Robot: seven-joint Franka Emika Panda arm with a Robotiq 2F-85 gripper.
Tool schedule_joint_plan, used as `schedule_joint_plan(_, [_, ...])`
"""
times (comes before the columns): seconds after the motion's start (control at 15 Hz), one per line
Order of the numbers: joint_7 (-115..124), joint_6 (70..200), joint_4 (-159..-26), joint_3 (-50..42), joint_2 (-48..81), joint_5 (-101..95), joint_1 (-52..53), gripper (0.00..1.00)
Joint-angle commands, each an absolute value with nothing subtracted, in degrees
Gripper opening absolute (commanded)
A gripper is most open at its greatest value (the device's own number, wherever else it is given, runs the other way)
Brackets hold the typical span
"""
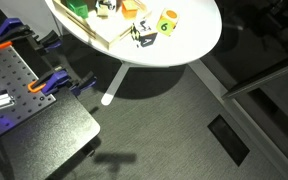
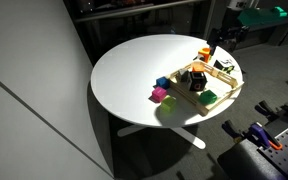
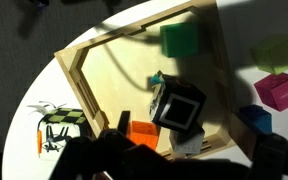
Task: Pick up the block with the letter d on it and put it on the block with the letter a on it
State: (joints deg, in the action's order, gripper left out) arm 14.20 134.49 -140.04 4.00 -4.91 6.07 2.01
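Gripper (image 3: pixel 174 160): dark and blurred along the lower edge of the wrist view; how far its jaws stand apart cannot be told, nor whether it has hold of anything
Round white table (image 2: pixel 134 70): carries the tray and several loose cubes in both exterior views
Dark perforated bench (image 1: pixel 14 85): stands beside the table, with orange-handled clamps (image 1: pixel 52 83) on it
Wooden tray (image 3: pixel 119 85): shallow, lying on the table near its edge
Block with the letter d (image 3: pixel 180 106): dark face with a white border, tilted, inside the tray close to the wall nearest the gripper; its marking is too blurred to read
Green cube (image 3: pixel 181 40): inside the tray by the far wall, apart from the bordered block
Orange cube (image 3: pixel 142 132): just beside the bordered block, at the tray's near wall
Pink cube (image 3: pixel 281 90), yellow-green cube (image 3: pixel 277 52), blue cube (image 3: pixel 254 118): on the table outside the tray, near one another
Marked block (image 3: pixel 59 125): on the bare table outside the tray's opposite side, with dark lines on it
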Motion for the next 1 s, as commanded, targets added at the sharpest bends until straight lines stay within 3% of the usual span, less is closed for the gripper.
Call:
schedule_joint_plan(0.0, [13.1, 132.7, -135.8, 3.3, -0.3, 7.1, 2.0, 1.0])
schedule_joint_plan(0.93, [18.9, 134.0, -131.1, 2.1, 7.6, 6.2, 2.5, 1.0])
